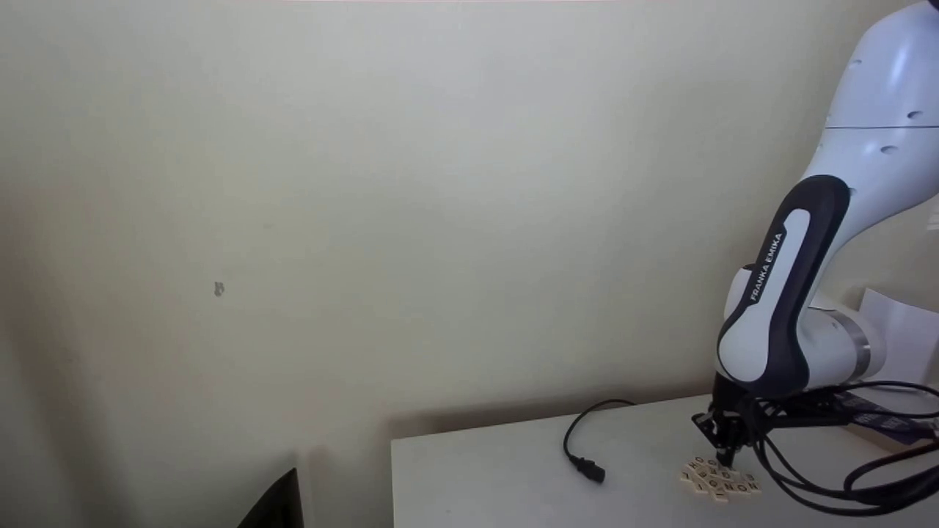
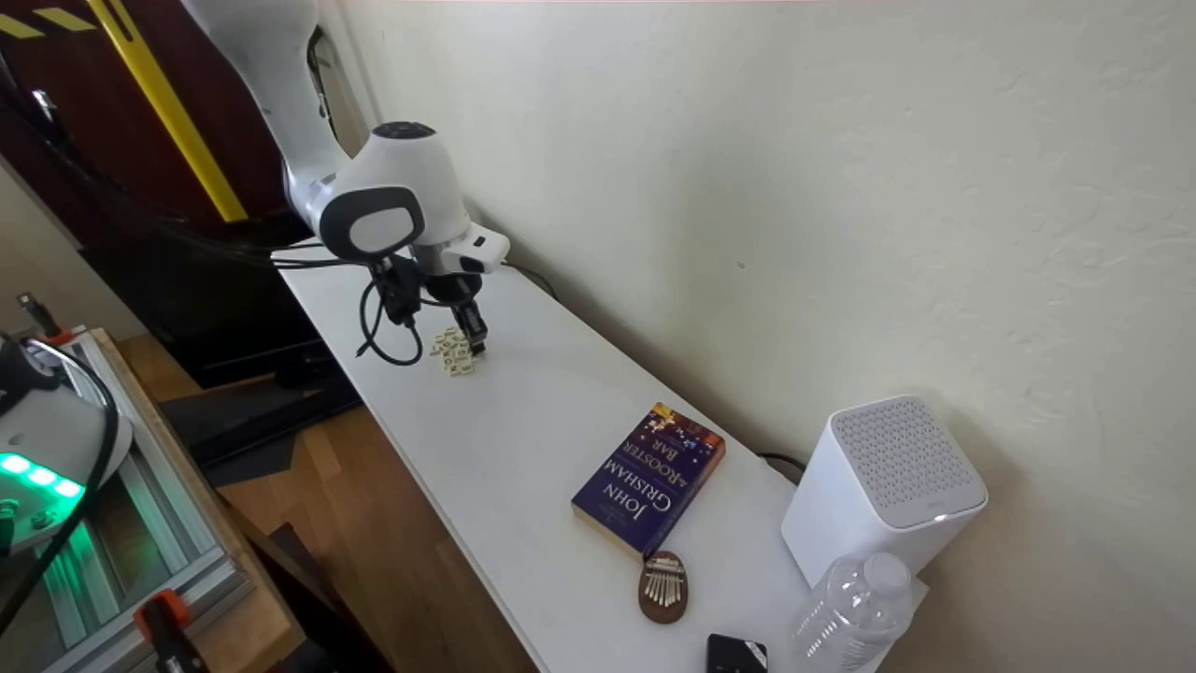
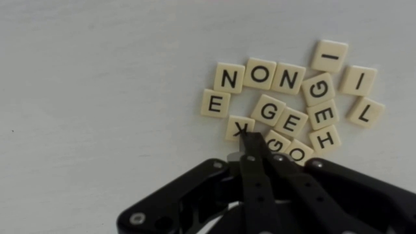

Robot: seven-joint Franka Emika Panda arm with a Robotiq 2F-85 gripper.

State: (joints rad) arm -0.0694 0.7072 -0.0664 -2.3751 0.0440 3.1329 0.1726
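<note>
Muted indoor light covers the wall (image 1: 469, 220), palest toward its upper middle and dimmer at the left edge of an exterior view. A diffuse shadow runs along it just behind the surface (image 1: 506, 477). The arm (image 1: 851, 183) carries a soft highlight. Green lights (image 2: 41, 475) glow almost white, and the clear bottle (image 2: 855, 612) glints. The wrist view is grayish; the letter tiles (image 3: 268, 110) read clearly, while the end effector (image 3: 255, 138) sinks into near-black with softened edges.

Small square cream letter tiles (image 3: 291, 122), black letters facing up, lying flat in a loose bunch on a white table (image 3: 91, 97), some touching, some apart, N, O and N tiles (image 3: 260, 74) in a row, K tile (image 3: 235, 128) partly hidden
</note>
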